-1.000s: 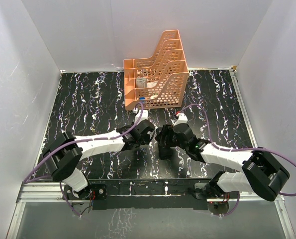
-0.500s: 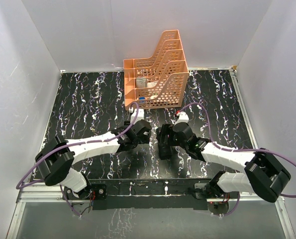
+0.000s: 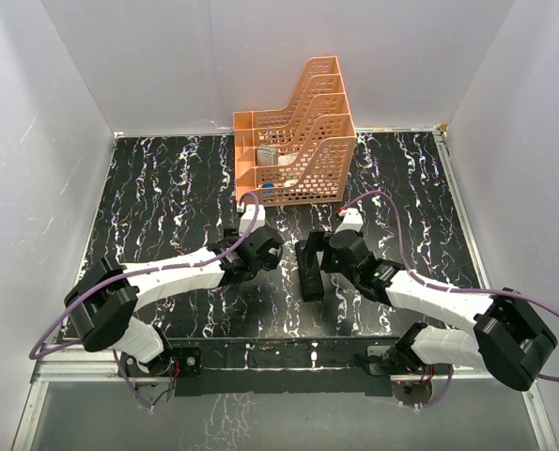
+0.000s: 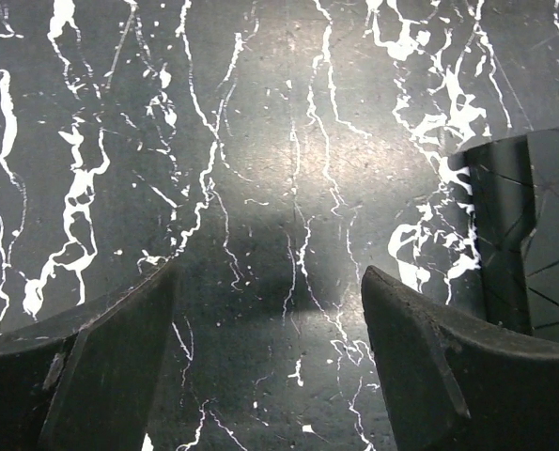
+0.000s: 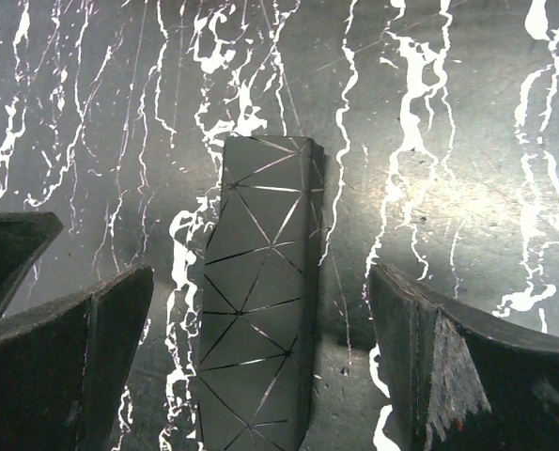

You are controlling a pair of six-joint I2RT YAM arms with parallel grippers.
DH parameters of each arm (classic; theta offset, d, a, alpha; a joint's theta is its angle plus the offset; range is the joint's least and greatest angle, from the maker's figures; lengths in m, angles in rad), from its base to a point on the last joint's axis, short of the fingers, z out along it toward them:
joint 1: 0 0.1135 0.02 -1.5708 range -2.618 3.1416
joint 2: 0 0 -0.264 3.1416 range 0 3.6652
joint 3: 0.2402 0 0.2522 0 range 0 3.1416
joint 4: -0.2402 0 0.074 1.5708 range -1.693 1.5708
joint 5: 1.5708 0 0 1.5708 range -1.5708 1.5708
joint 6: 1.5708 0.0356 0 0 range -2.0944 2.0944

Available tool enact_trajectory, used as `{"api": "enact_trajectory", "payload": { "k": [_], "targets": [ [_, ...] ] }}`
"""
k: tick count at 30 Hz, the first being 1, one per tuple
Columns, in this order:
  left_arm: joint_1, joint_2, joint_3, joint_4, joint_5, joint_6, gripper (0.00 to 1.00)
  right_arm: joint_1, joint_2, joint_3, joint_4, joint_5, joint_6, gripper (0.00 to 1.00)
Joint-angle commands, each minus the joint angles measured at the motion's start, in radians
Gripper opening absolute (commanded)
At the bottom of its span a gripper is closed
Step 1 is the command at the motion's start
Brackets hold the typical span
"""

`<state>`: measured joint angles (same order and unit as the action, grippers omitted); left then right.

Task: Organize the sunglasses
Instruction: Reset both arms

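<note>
Left fingers (image 4: 100,376) stand apart over bare tabletop (image 4: 260,141), holding nothing. Right fingers (image 5: 448,366) gape wide astride the black case (image 5: 260,310), not touching it. I cannot make out the sunglasses; a blue item (image 3: 267,186) sits in the orange rack (image 3: 302,122) at 12 o'clock.

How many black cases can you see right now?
1: the case lies flat on the table, near its middle, in front of the orange rack. The rack's slots may hide others.

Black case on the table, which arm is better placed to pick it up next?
Right. The black case lies squarely between the open fingers of the right gripper; for the left gripper it sits off to one side.
</note>
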<state>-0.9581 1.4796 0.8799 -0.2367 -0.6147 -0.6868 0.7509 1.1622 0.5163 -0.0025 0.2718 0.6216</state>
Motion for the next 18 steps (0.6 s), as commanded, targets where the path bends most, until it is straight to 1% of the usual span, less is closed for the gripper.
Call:
{"api": "enact_trajectory", "payload": {
  "k": [1, 4, 6, 9, 11, 14, 18],
  "targets": [
    [0.006, -0.011, 0.007, -0.047, -0.092, -0.035, 0.78, 0.002, -0.031, 0.049, -0.009, 0.079, -0.015, 0.98],
    [0.006, -0.021, -0.007, -0.031, -0.112, -0.039, 0.80, 0.002, -0.021, 0.063, -0.044, 0.118, -0.007, 0.99],
    [0.005, -0.034, -0.024, -0.022, -0.121, -0.049, 0.86, 0.001, -0.018, 0.076, -0.076, 0.138, 0.002, 0.98],
    [0.006, -0.051, -0.042, -0.011, -0.111, -0.056, 0.91, 0.002, -0.019, 0.076, -0.090, 0.167, 0.016, 0.98],
    [0.007, -0.048, -0.035, -0.046, -0.114, -0.090, 0.98, 0.001, -0.020, 0.078, -0.096, 0.180, 0.021, 0.98],
    [0.008, -0.050, -0.038, -0.065, -0.110, -0.108, 0.98, 0.002, -0.027, 0.079, -0.109, 0.195, 0.030, 0.98],
    [0.008, -0.098, -0.077, -0.018, -0.106, -0.095, 0.98, 0.001, -0.041, 0.070, -0.108, 0.205, 0.031, 0.99]
  ]
}}
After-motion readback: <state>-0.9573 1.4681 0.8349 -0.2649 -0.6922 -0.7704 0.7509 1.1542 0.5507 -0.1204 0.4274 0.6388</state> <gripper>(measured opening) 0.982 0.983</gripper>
